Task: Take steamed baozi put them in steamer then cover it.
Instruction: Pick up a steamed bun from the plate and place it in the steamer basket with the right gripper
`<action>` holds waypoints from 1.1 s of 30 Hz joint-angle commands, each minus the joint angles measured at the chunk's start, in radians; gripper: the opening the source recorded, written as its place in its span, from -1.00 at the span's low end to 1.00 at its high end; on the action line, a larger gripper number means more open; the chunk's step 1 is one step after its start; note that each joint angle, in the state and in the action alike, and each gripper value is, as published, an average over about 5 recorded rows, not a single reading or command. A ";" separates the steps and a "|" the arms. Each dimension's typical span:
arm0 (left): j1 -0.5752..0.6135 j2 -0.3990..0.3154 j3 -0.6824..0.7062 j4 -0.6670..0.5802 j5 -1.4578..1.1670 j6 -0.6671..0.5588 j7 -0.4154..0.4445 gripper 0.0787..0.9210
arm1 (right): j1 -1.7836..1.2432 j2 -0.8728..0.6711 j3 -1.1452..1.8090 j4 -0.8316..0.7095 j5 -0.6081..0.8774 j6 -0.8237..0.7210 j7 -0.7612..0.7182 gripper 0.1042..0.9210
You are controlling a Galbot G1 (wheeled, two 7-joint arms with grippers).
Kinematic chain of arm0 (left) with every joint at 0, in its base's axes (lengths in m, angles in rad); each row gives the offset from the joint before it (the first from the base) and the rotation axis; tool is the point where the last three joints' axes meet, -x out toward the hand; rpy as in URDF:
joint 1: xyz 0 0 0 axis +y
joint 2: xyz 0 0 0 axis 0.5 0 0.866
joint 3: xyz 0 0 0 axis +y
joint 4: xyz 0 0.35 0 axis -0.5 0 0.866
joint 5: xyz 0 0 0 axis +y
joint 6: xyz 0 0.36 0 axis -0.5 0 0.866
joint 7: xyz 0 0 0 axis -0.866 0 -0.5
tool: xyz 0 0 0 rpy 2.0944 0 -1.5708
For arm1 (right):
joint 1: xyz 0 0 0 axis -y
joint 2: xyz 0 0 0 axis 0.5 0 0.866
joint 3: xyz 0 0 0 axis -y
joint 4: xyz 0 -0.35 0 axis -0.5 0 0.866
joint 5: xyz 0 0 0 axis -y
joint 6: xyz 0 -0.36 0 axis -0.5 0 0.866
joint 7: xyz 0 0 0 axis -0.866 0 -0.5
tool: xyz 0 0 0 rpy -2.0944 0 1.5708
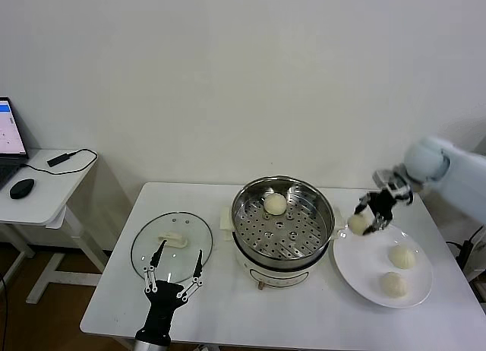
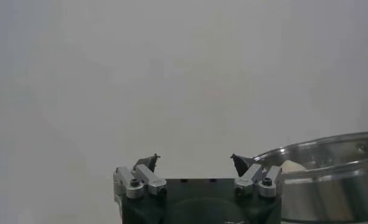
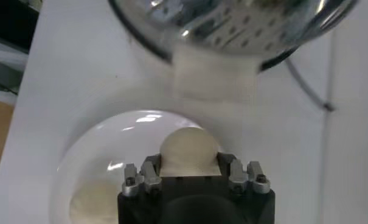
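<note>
The steel steamer (image 1: 282,224) stands mid-table with one baozi (image 1: 275,203) on its perforated tray. My right gripper (image 1: 367,217) is shut on a second baozi (image 1: 358,223), held above the left edge of the white plate (image 1: 357,267), just right of the steamer. In the right wrist view that baozi (image 3: 188,152) sits between the fingers, with the steamer (image 3: 232,24) ahead. Two more baozi (image 1: 402,257) (image 1: 393,284) lie on the plate. My left gripper (image 1: 176,269) is open over the front of the glass lid (image 1: 152,237), touching nothing.
The lid's cream handle (image 1: 172,240) lies at its centre. A cream side handle sticks out from the steamer, to the right of the lid. A side desk (image 1: 45,188) with a laptop and mouse stands at far left. The left wrist view shows the steamer's rim (image 2: 329,158).
</note>
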 commanded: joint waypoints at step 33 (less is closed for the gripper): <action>-0.012 -0.002 -0.008 0.000 -0.004 -0.003 -0.008 0.77 | 0.020 0.567 -0.261 -0.009 0.271 -0.201 0.231 0.31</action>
